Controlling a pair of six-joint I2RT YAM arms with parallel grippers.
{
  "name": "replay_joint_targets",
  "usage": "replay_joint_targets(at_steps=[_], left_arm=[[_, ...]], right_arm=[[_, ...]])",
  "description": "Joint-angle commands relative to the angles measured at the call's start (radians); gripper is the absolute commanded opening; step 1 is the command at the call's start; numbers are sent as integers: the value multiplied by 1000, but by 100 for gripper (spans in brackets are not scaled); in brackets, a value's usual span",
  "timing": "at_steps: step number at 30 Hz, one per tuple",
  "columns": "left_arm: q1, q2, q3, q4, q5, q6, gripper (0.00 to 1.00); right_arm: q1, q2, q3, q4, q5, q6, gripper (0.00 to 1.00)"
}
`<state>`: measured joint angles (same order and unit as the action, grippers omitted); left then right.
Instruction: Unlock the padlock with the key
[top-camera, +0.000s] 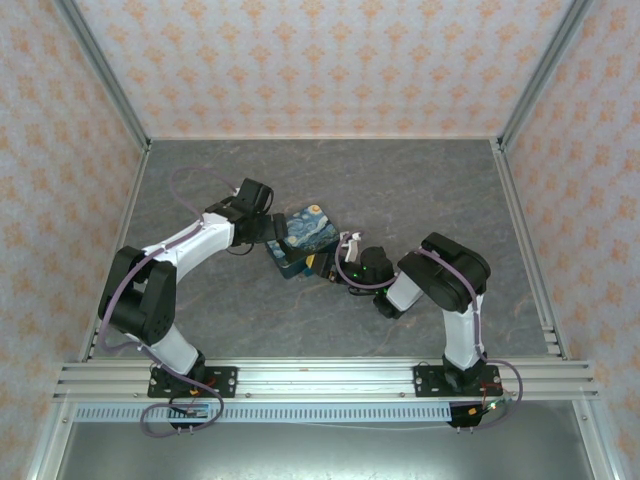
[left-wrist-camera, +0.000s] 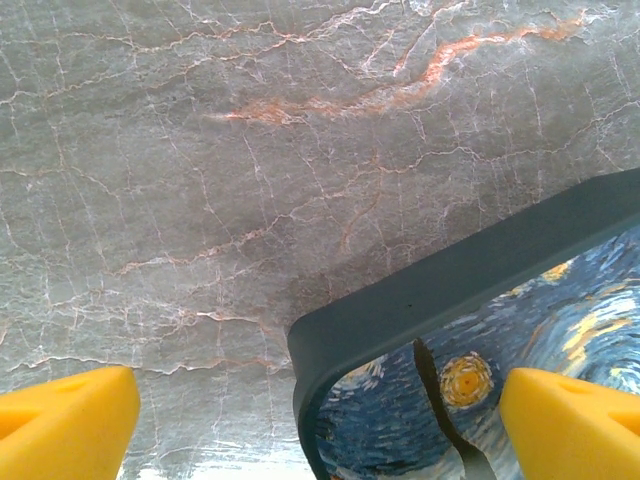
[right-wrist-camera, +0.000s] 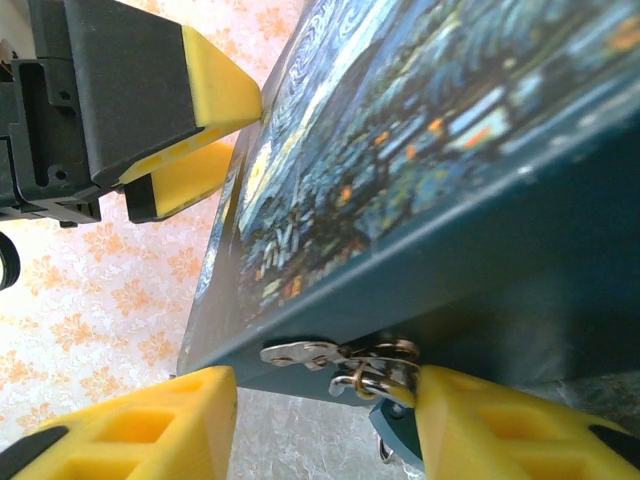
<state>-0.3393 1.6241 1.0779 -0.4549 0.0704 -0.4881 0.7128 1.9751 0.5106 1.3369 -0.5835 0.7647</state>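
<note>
The right claw (right-wrist-camera: 322, 402), half spread, is flanking the teal padlock (right-wrist-camera: 395, 437); the left claw (left-wrist-camera: 318, 402) is gaping wide at the swirl-painted tin (left-wrist-camera: 440, 290).

Grey veined worktop (top-camera: 420, 180). Pale walls (top-camera: 330, 60) with orange floral print stand left, far and right. Aluminium rail (top-camera: 320, 378) along near edge.

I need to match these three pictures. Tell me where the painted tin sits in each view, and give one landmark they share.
Top external: tin mid-picture, just left of centre.
Left wrist: tin lower right, a corner poking between the left fingers.
Right wrist: tin fills the upper right, latch at bottom centre.
Shared landmark: the left fingers, yellow, at the tin's corner.
</note>
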Motion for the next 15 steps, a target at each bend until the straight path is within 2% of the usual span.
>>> replay_joint_targets(at_steps=[1,7,15], left_arm=[[1,27,-18,-32,-13,10,94],[2,31,-21,-30,-19,7,94],[2,48,-20,-29,-22,-3,94]], right_arm=[[7,-10,0,52,-19,-21,47],[7,-4,-3,44,-31,-24,41],[7,-5,-22,52,-37,-35,42]])
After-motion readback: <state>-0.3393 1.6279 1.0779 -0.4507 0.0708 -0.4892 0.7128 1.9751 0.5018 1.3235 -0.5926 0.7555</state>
